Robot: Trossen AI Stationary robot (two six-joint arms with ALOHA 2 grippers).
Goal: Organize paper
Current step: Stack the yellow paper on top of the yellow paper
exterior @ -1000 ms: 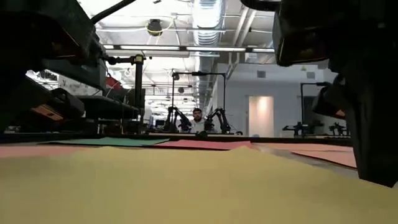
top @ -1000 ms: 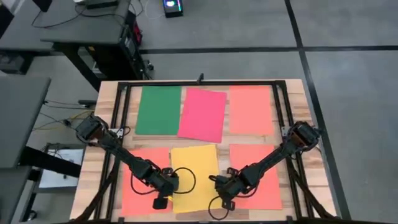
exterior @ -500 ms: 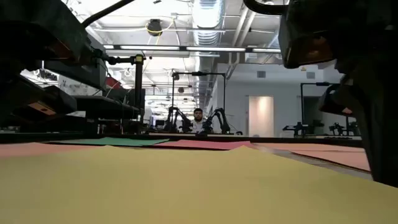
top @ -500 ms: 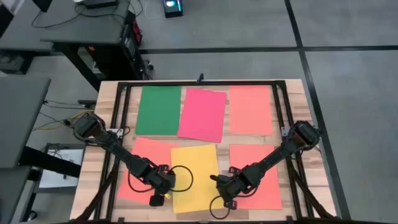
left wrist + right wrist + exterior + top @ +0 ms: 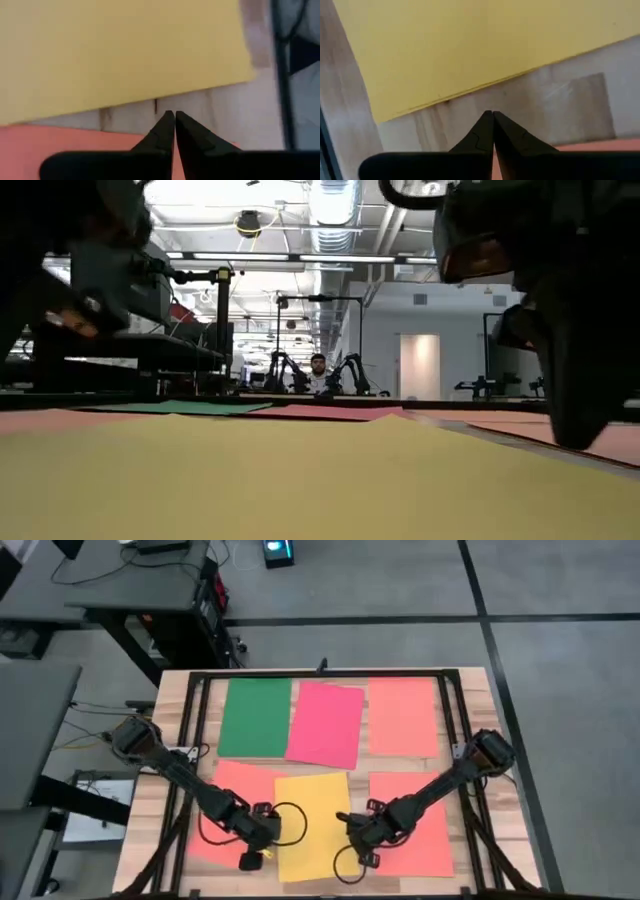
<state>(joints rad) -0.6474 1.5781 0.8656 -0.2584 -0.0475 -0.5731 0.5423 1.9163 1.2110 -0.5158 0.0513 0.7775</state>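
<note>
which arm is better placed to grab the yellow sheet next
Roughly even, slight edge to the right. Both shut grippers flank the yellow sheet: the left gripper sits over the orange sheet beside it, while the right gripper sits on bare wood at its edge.

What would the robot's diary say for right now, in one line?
left gripper: shut, beside yellow paper, over orange sheet | right gripper: shut, at yellow paper's other side | holding nothing
</note>
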